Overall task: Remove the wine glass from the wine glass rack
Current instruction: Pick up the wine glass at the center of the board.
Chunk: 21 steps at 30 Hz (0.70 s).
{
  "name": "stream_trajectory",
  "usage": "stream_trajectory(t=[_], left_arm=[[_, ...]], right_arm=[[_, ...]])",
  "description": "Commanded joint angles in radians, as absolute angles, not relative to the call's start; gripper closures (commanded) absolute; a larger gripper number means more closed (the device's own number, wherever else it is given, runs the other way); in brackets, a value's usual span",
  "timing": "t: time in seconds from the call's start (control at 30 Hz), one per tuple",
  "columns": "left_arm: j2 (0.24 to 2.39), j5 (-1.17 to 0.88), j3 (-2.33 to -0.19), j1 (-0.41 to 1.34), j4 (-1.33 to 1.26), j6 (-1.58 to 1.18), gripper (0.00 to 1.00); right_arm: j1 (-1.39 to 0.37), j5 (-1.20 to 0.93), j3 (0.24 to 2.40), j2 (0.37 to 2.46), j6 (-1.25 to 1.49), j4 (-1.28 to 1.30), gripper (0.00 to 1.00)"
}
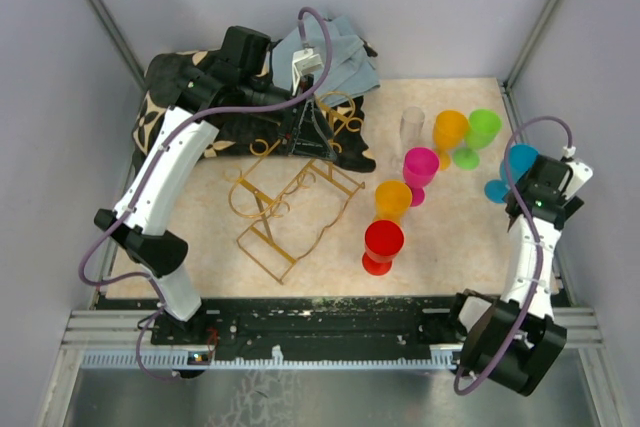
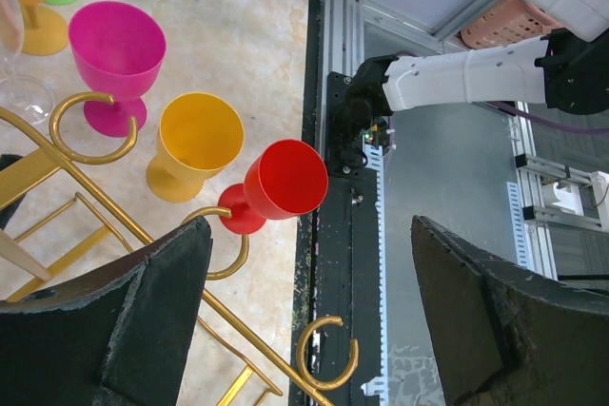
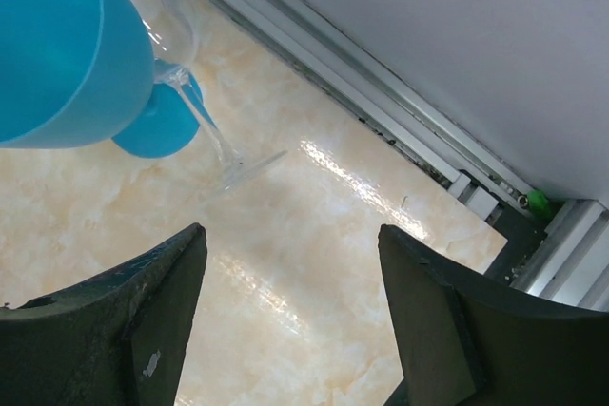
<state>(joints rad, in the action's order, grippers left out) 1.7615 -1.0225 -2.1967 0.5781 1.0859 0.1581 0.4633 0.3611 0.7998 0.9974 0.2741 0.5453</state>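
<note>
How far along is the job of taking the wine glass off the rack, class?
Done, apparently: the wine glass rack carries no glass in the top view; coloured glasses such as the red glass and blue glass stand on the table. In hand: nothing; left jaws and right jaws stand open, empty. Left: seemingly nothing.

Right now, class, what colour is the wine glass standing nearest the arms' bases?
The wine glass is red, clearest in the top external view.

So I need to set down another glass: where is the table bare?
Bare table between the red glass and the right arm; a narrower strip in front of the rack. The back right is crowded with glasses.
</note>
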Motion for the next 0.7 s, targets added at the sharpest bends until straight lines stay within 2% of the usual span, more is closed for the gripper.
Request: stream_trajectory(t=[0.0,0.67], left_arm=[[1.729,-1.042,-2.199,0.585,1.097,0.174,0.10],[1.724,-1.043,-2.195,0.584,1.104,0.179,0.11]], right_arm=[[0.470,0.335,0.779,1.025,0.284,0.464,0.28],[0.470,0.288,0.729,1.170,0.276,0.310,0.28]])
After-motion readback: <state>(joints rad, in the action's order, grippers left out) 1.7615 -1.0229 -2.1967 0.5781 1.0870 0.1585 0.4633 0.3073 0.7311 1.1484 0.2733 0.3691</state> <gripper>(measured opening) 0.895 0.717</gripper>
